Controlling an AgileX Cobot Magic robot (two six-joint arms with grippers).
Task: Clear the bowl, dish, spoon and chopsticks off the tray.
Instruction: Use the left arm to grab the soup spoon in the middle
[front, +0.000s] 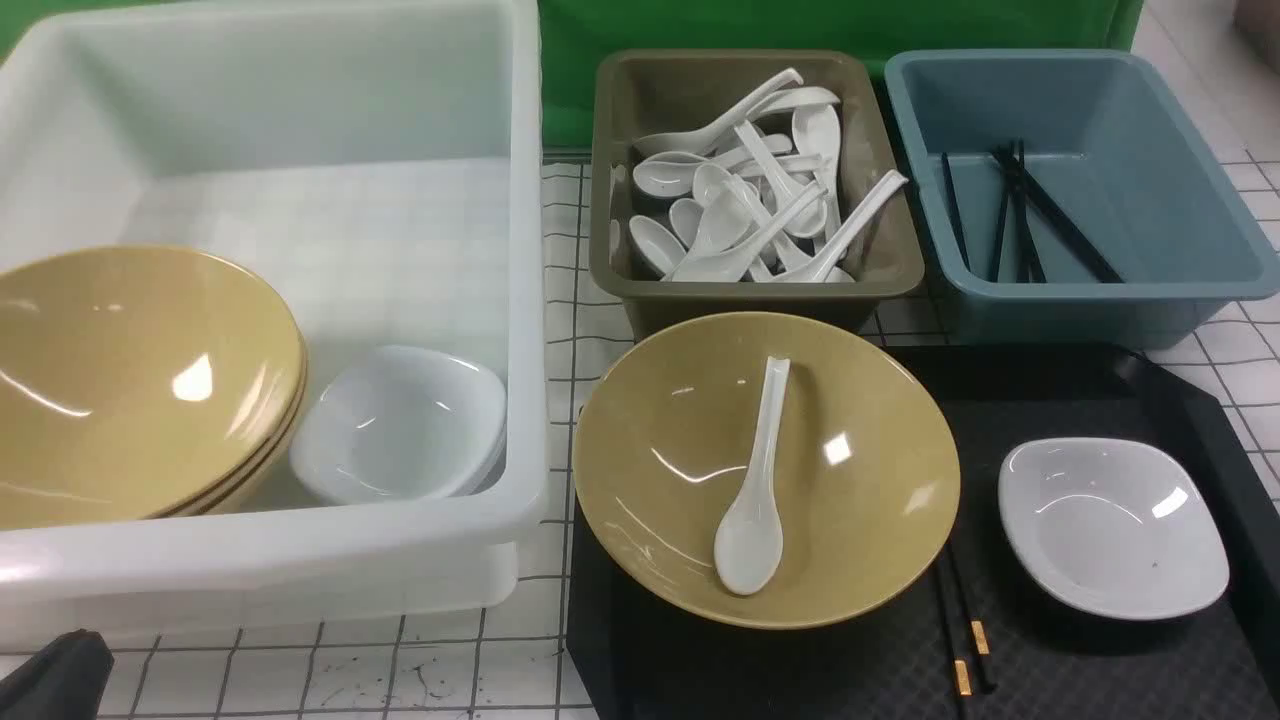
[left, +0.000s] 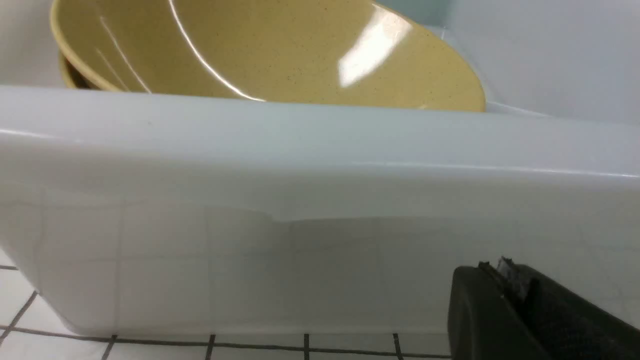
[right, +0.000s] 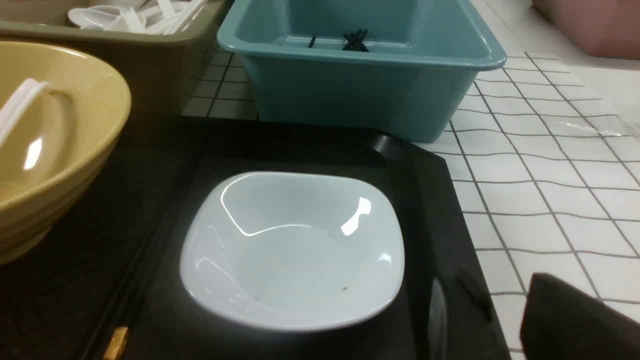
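Closest to the camera lay the tray (front: 1080, 680), black and diamond-textured, on a white tabletop (front: 400, 660) ruled with a dark grid. A green backdrop (front: 800, 25) closed off the far side.

Everything to be cleared was on the tray. The bowl (front: 870, 480) sat at its left end, its rim hanging past the tray's left edge. The spoon (front: 757, 480) lay inside it, scoop toward the camera and handle pointing away. The dish (front: 1110, 525) stood on the tray's right part, apart from the bowl. Between them ran the chopsticks (front: 965, 630), their far ends hidden under the bowl's rim and their gold-banded ends nearest the camera.

Three tubs stood around it. A white tub (front: 520, 300) on the left held stacked bowls (front: 130, 380) and stacked dishes (front: 400, 420). An olive tub (front: 610, 200) behind the tray held loose spoons (front: 750, 190). A blue tub (front: 1180, 120) to its right held spare chopsticks (front: 1020, 210).

The left gripper (left: 500, 272) hung low over the tabletop, just outside the white tub's near wall — jaws closed together, with nothing between them. The right gripper (right: 570, 320) hung low beside the tray's right rim, near the dish. Its jaws stood partly open — it touched nothing in view.
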